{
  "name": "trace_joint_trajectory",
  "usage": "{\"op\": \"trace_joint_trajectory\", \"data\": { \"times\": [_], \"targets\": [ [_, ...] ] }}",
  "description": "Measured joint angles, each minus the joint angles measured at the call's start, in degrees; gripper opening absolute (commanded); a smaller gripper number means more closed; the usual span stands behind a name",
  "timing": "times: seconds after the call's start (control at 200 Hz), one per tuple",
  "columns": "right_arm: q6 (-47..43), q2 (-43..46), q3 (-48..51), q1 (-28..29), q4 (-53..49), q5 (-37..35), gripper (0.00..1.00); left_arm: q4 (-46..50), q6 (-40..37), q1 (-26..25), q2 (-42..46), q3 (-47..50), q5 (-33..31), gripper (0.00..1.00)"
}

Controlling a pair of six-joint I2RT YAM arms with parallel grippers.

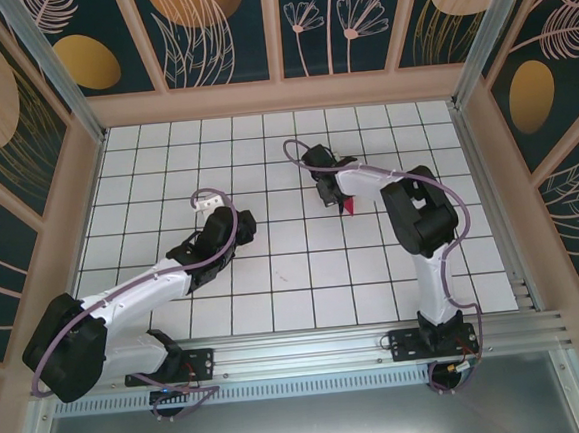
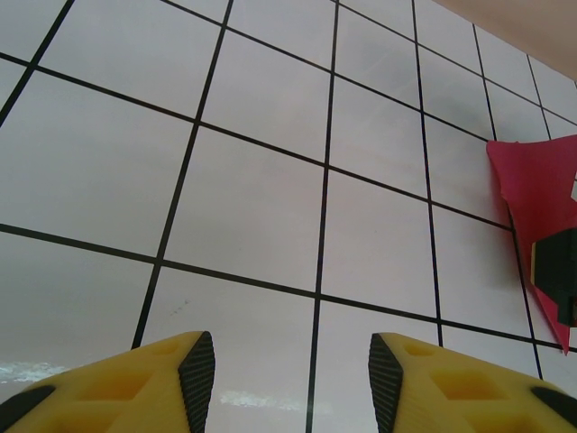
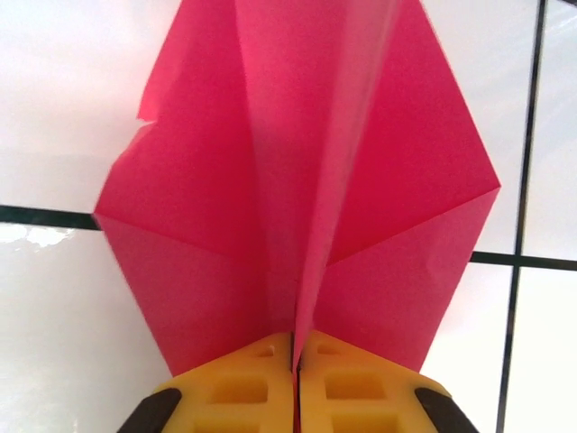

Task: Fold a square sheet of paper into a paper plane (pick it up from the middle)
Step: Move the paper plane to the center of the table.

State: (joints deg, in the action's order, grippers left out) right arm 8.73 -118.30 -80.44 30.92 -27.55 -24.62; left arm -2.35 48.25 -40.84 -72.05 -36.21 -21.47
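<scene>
A: Why is the right pincer (image 3: 296,361) pinching the paper plane (image 3: 297,180) along its centre crease?
B: Probably keeping the fold together over the worktop (image 2: 252,207). The left pincer (image 2: 293,370) is hovering open, empty, nearby.

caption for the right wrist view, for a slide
Right gripper shut on the centre crease of the folded pink paper, its flaps spread above the white grid table.

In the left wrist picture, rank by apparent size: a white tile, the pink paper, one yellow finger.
Largest: white tile.
Then the pink paper and yellow finger look about alike; both are cut off, and the finger sits nearest the camera.
</scene>
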Motion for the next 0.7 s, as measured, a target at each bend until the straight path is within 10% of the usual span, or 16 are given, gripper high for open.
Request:
{"op": "trace_joint_trajectory", "data": {
  "times": [0.701],
  "targets": [
    [3.8, 3.7, 0.3, -2.5, -1.9, 10.8, 0.48, 0.0, 0.0, 0.0, -0.9, 0.1, 1.3, 0.54]
  ]
}}
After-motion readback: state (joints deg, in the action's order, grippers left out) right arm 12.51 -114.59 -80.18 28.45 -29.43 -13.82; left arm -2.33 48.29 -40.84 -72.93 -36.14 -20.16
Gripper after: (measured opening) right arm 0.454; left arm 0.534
